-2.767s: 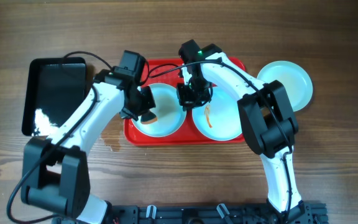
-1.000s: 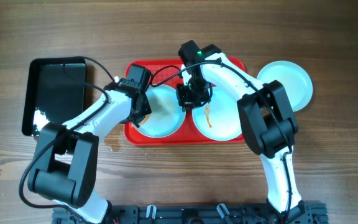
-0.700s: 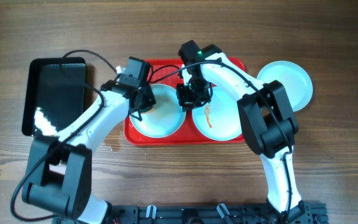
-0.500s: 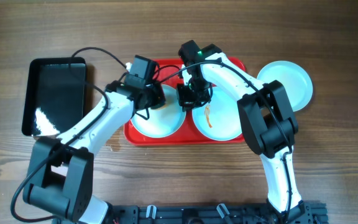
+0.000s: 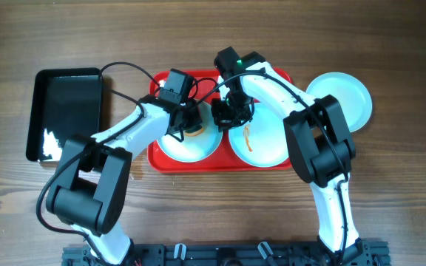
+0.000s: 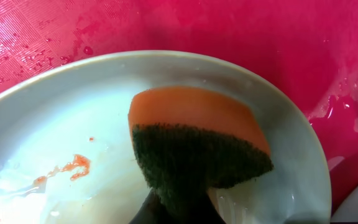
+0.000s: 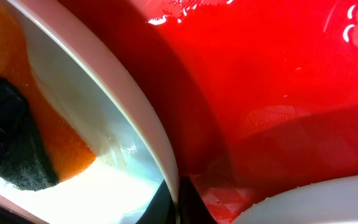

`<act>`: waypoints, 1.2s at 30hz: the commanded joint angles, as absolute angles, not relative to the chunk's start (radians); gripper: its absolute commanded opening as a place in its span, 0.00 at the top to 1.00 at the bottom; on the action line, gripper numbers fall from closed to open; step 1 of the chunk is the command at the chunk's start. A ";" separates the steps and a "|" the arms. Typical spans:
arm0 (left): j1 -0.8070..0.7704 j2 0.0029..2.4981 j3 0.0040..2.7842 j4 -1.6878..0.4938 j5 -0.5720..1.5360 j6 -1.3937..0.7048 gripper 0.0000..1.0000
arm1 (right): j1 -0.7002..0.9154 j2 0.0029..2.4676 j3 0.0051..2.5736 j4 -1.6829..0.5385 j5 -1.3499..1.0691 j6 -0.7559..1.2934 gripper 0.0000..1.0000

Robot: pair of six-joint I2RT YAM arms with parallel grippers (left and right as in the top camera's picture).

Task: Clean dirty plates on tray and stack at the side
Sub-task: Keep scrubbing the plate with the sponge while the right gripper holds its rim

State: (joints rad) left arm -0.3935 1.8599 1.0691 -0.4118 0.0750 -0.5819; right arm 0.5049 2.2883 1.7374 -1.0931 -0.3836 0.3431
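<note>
My left fingers clench the sponge against the left plate on the tray, which shows red smears. My right fingers seem clamped on its rim. The second plate is dirty; the third plate sits aside on the bench, clean-looking.

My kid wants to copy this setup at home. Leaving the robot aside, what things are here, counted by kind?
Plates: 3
Red tray: 1
Black tray: 1
Sponge: 1
Total: 6
</note>
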 commanded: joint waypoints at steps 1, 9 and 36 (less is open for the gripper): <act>-0.394 1.910 1.065 -0.453 -0.060 -0.591 0.96 | 0.505 2.280 1.718 -1.097 -0.344 0.343 0.96; -0.327 1.909 1.066 -0.666 -0.475 -0.591 0.96 | 0.505 2.280 1.718 -1.101 -0.344 0.343 0.96; -0.476 1.858 1.210 -0.718 -0.076 -0.672 0.96 | 0.505 2.280 1.718 -1.111 -0.344 0.351 0.96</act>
